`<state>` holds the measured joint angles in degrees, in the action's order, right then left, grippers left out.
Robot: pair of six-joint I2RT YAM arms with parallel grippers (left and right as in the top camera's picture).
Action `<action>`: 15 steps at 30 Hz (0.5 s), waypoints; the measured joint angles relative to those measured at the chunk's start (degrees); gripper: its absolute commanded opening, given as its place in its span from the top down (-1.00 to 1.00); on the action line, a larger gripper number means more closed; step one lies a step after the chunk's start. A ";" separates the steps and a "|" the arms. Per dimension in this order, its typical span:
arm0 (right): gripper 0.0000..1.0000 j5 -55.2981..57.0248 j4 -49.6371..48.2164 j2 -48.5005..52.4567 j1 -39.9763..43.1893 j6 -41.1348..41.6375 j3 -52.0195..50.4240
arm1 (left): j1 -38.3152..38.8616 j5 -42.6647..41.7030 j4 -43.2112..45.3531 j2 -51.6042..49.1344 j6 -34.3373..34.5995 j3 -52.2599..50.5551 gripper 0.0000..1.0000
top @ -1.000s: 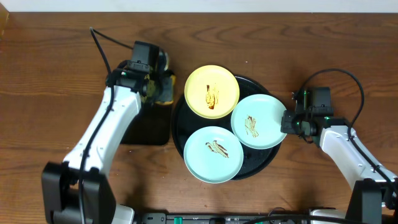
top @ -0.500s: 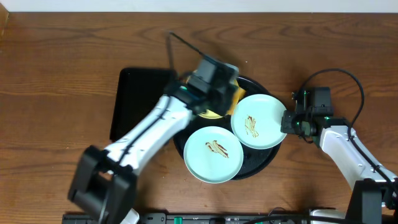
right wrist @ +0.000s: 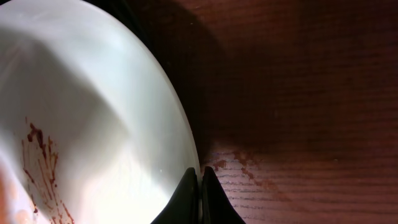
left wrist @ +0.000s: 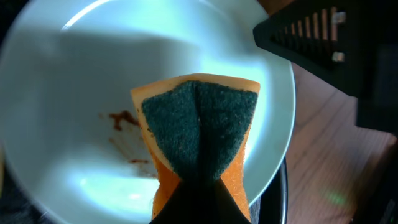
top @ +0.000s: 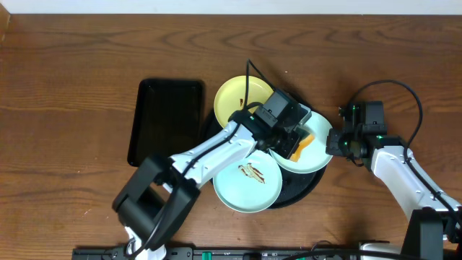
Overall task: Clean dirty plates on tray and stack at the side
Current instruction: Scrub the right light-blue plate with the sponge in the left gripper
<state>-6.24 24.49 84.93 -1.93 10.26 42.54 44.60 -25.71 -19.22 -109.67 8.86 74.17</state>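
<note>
The round black tray (top: 297, 192) holds three plates. The yellow plate (top: 242, 95) lies at the back and one streaked mint plate (top: 249, 182) at the front. My left gripper (top: 293, 146) is shut on an orange sponge (top: 304, 144) with a green scouring face (left wrist: 199, 124), and holds it just above the right mint plate (top: 317, 162). In the left wrist view this plate (left wrist: 74, 87) shows brown streaks (left wrist: 121, 118) beside the sponge. My right gripper (top: 333, 142) is shut on that plate's right rim, and the right wrist view shows its jaws (right wrist: 200, 186) pinching the plate's rim (right wrist: 93, 106).
A smaller rectangular black tray (top: 166, 119) lies left of the round tray. Brown wood tabletop (top: 72, 87) surrounds both trays. The right arm's cable (top: 404, 90) loops at the right. A brown smear (right wrist: 239, 163) marks the wood by the right jaws.
My left arm has swung right with the sponge, from beside the rectangular tray, over the yellow plate, to just above the right mint plate. The right arm has not moved.
</note>
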 measured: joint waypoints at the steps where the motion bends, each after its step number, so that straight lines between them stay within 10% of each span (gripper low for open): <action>1: 0.98 0.00 -0.02 0.00 0.00 0.00 0.00 | 0.11 -0.50 0.63 -0.70 0.42 0.00 0.85; 15: 0.98 -0.26 0.35 0.00 0.00 0.00 0.00 | 0.31 -0.52 2.64 -6.80 4.42 0.48 0.85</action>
<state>-6.50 24.84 84.93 -1.93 10.26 42.54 44.91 -26.24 -16.58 -116.46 13.28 74.65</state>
